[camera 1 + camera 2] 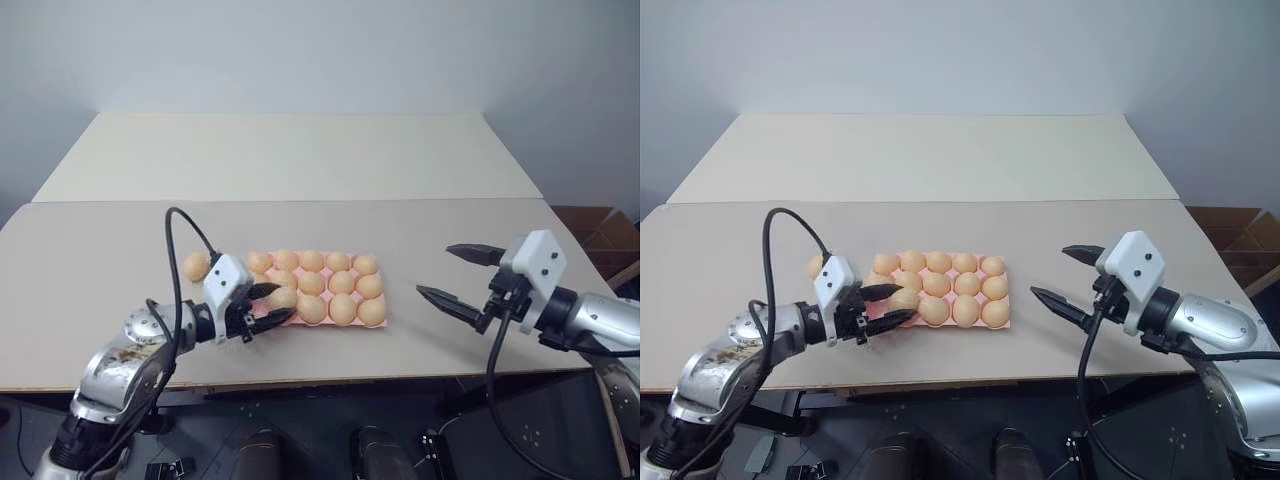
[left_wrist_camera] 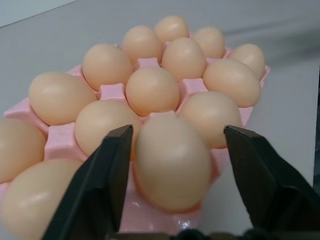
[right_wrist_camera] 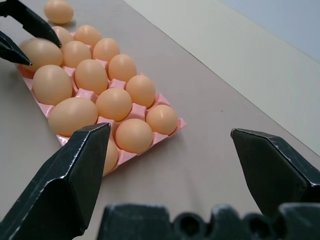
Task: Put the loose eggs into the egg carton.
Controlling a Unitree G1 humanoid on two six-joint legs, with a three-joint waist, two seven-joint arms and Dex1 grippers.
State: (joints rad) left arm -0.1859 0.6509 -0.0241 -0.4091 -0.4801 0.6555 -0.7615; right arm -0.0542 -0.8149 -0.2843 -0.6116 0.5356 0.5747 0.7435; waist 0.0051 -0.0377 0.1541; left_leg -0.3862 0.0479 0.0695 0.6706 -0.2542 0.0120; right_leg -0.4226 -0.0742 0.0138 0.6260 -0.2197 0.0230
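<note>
While one loose egg (image 1: 196, 266) lies on the table (image 1: 120, 250) just beside the egg carton (image 1: 377, 324), at its ten o'clock corner, the left gripper (image 1: 268, 302) brackets another egg (image 2: 171, 167) at the second cup from the left in the carton's near row, one finger touching, so I cannot tell grip from release. Other cups look filled, except the empty near-left corner one. Well right, the right gripper (image 1: 458, 277) gapes empty.

Head pair overlooking table (image 1: 300, 160), wrist cameras close on egg carton (image 3: 167, 131)
</note>
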